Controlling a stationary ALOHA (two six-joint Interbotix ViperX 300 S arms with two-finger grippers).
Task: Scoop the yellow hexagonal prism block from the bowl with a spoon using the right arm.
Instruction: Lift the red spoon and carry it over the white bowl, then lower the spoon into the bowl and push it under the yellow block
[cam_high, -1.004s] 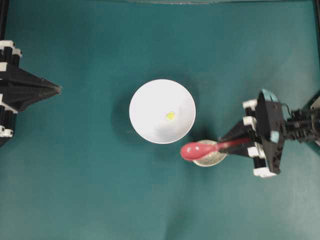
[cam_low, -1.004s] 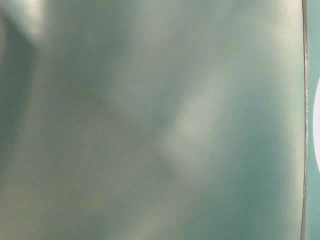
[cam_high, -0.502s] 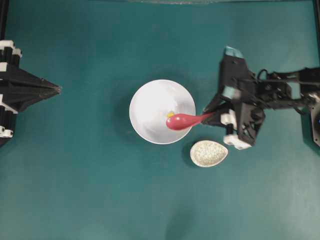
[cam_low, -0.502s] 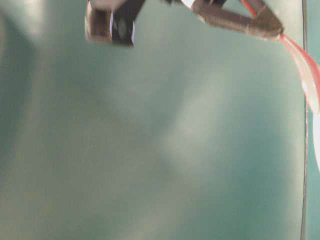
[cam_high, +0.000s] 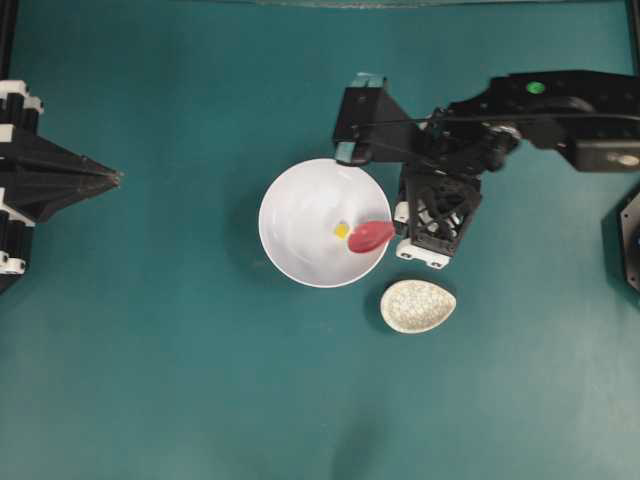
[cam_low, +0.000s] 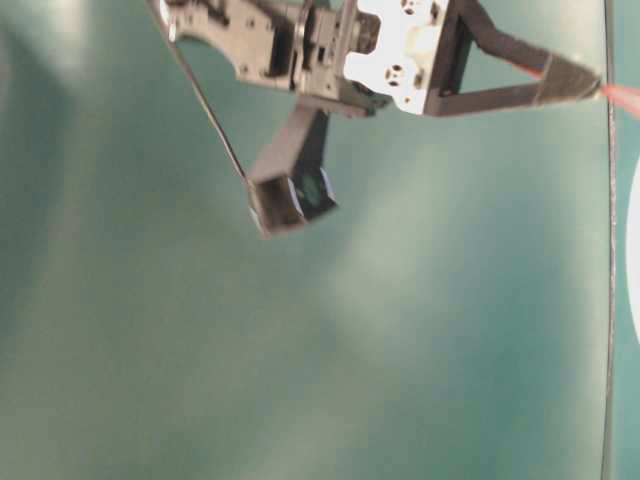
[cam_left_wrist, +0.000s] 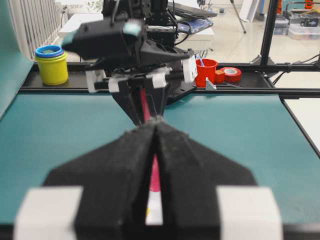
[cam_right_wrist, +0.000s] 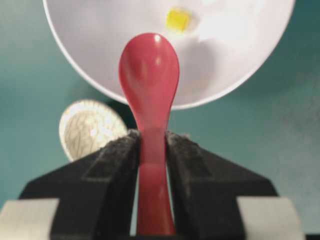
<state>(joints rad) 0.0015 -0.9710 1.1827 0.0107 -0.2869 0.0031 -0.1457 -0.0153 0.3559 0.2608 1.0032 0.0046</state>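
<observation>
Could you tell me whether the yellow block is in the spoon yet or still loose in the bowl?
Still loose: the block lies on the bowl floor, beside the spoon scoop.

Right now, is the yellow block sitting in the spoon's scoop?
No, the yellow block lies on the bowl floor just beyond the spoon tip.

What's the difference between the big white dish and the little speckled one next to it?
The white bowl is round, plain and much the larger; the speckled dish is oval, cream and crackle-patterned. The bowl holds a tiny yellow block, while the speckled dish holds nothing. The red spoon, gripped by the right tool, hangs over the bowl's rim, not over the dish. Both sit apart on the same teal table, open side up.
</observation>
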